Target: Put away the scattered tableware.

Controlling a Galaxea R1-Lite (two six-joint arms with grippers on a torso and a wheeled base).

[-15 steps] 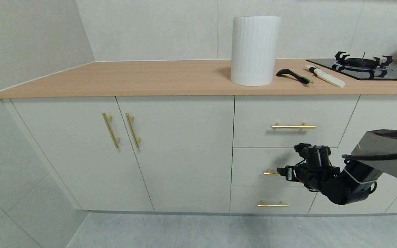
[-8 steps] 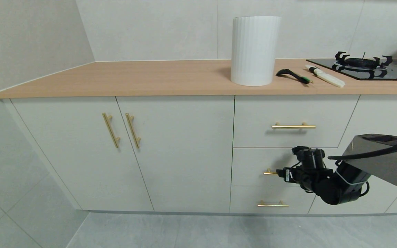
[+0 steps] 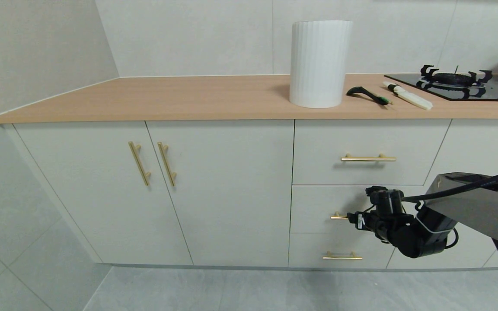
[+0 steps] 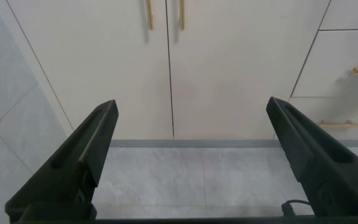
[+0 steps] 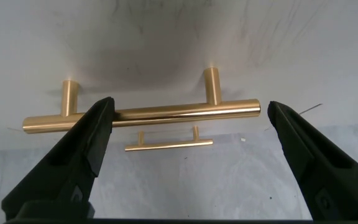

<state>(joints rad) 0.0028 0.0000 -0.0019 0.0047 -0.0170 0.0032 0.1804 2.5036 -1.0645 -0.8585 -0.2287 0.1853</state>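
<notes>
The left gripper (image 4: 191, 109) is held spread wide before pale cabinet doors (image 4: 229, 62). A ribbed white cylinder (image 3: 319, 62), contents hidden, is stood on the wood-grain countertop (image 3: 188, 97). Below, the right gripper (image 3: 352, 217) is spread astride a brass drawer handle (image 5: 166, 114), unclamped. Right of the cylinder, a curved black utensil (image 3: 370, 94) and a slim white utensil (image 3: 411, 99) are laid.

Right claw (image 3: 351, 216): close before the middle drawer handle (image 5: 143, 116).
Above claw: top drawer handle (image 3: 368, 159); higher, the tabletop (image 3: 188, 99) carrying a canister (image 3: 319, 63).
Up and right of claw: curved utensil (image 3: 368, 94), straight utensil (image 3: 407, 96), hob (image 3: 461, 84).
Below claw: bottom drawer handle (image 3: 342, 257).
Left of claw: two cupboard door handles (image 3: 139, 163).
</notes>
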